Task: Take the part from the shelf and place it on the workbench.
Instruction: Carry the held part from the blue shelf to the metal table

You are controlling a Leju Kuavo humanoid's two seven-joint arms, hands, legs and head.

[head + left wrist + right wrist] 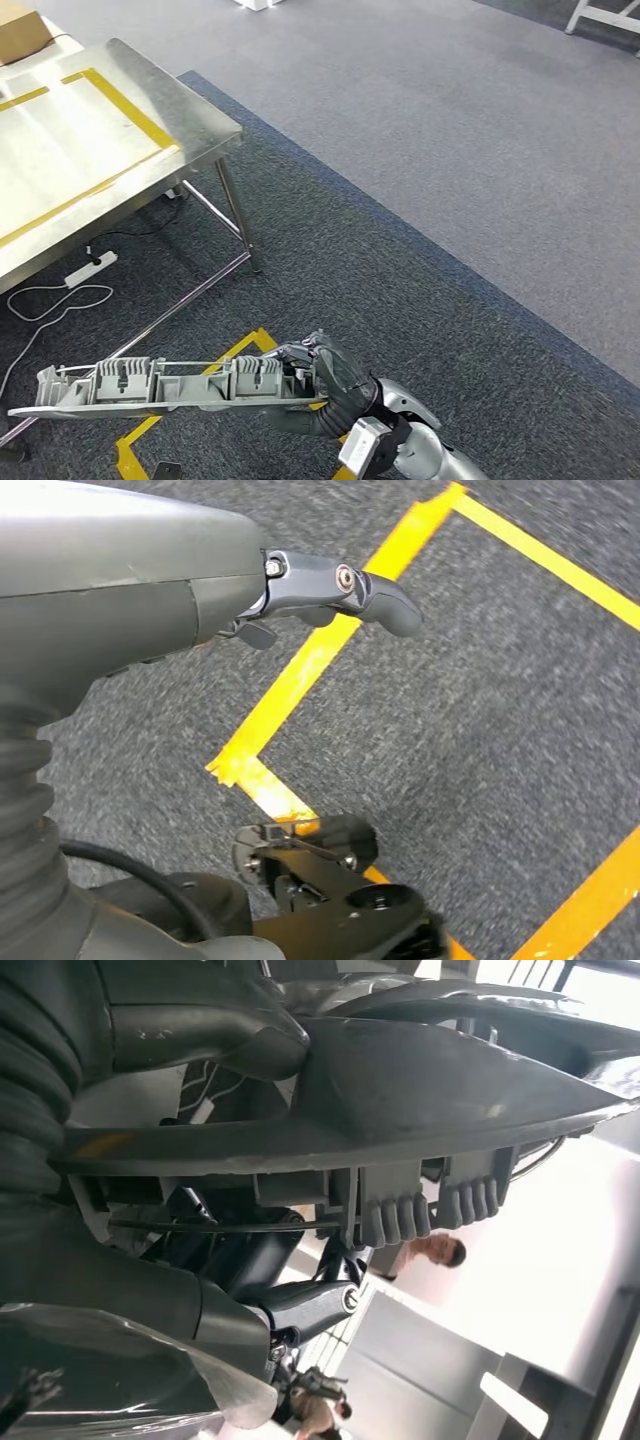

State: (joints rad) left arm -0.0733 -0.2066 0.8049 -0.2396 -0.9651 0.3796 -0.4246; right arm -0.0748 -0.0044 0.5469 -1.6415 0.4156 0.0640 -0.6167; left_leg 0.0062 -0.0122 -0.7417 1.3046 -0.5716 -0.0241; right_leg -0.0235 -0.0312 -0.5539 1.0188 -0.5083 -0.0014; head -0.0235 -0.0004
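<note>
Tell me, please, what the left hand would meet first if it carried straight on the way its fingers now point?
Probably just the floor. The left hand holds nothing and hangs over grey carpet, its fingers pointing toward the yellow tape line. Nothing else lies in that line, though depth is hard to judge.

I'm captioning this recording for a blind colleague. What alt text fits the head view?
The robot's right hand grips one end of a long grey plastic part, held level above dark carpet with yellow floor tape. A steel workbench marked with yellow lines stands ahead to the left, with a power strip and a white cable on the floor beneath it.
</note>
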